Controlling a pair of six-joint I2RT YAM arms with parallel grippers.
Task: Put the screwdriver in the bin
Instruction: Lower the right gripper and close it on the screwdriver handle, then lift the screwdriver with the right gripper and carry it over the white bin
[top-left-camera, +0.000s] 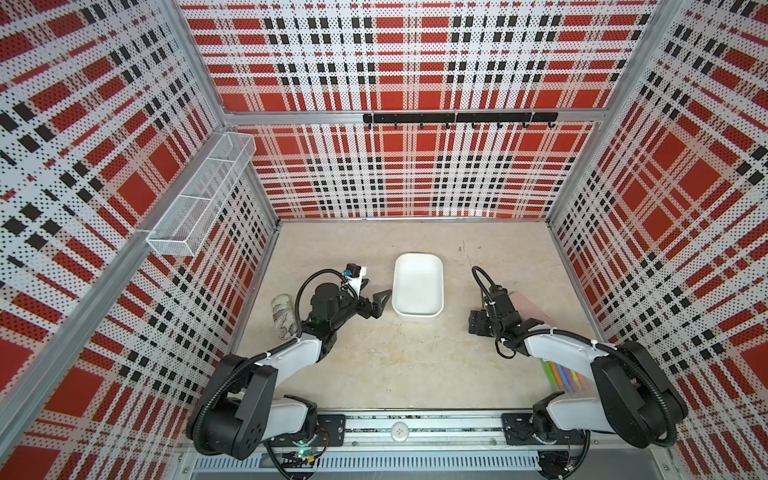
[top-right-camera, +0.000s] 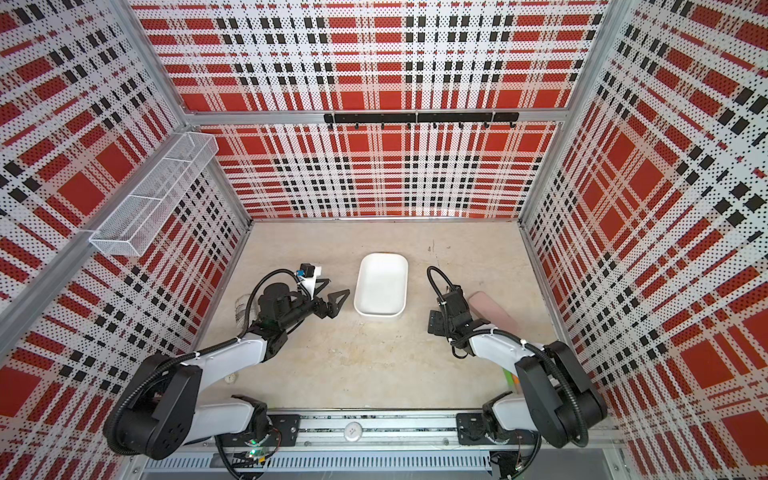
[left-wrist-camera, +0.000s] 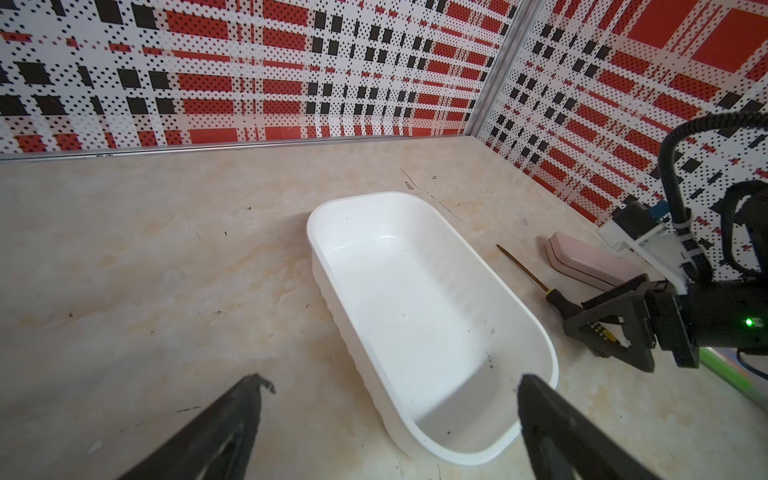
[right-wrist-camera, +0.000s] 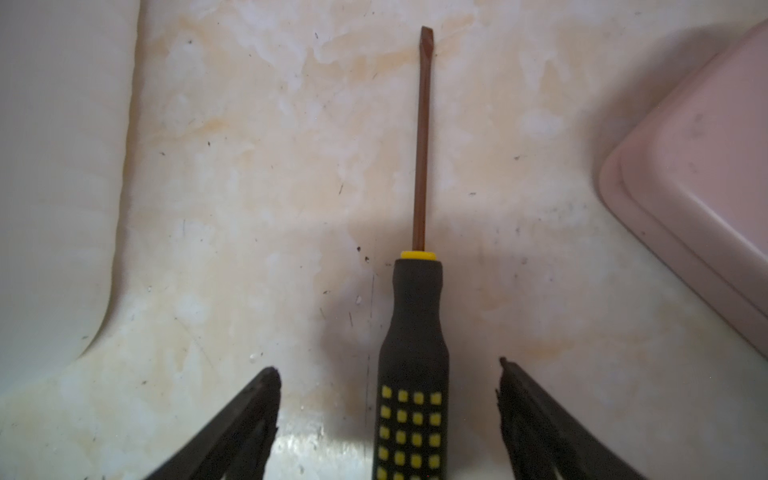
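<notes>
We find right gripper (right-wrist-camera: 387, 370) nearest, jaws spread, straddling screwdriver (right-wrist-camera: 413, 332) handle, gap each side, nothing pinched. Long axis runs near-to-far, tip far, crosswise to jaw closing. Lies on table: bin (top-left-camera: 417, 286) left, pink case (right-wrist-camera: 706, 166) right. Black handle, yellow dots, thin brownish shaft. Left gripper (left-wrist-camera: 393, 380) spread, empty, left of bin.

Bright, even light comes from above. In both top views the walls (top-left-camera: 415, 62) (top-right-camera: 374, 62) look straight at the edges. In the right wrist view the screwdriver (right-wrist-camera: 412, 332) throws a soft shadow on the bench (right-wrist-camera: 232, 199), glare shines beside its handle, and the bin (right-wrist-camera: 50, 166) is blurred.
</notes>
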